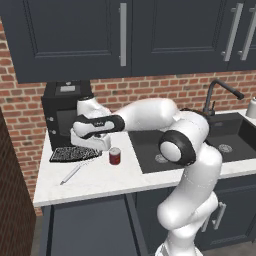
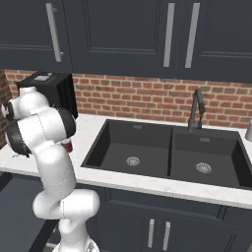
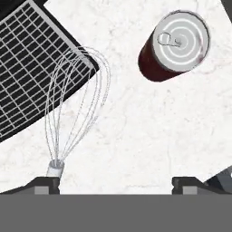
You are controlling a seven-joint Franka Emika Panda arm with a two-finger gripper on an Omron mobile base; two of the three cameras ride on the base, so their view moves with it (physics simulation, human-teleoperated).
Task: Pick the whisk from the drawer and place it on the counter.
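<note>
With the gripper (image 3: 116, 182) spread wide and holding nothing, I see the whisk (image 3: 74, 108) lying on the counter (image 3: 145, 131) just below its left fingertip, head overlapping the drip tray (image 3: 31, 63); retracting carelessly could drag it toward the can (image 3: 174, 45)

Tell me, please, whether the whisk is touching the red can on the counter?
Apart. In the hand view, bare white counter shows plainly between the whisk and the red can; the whisk's wire head instead overlaps the corner of the black drip tray.

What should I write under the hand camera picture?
Silvery wire whisk lying on the white marble counter, overlapping a black grid tray, near a dark red can.
</note>
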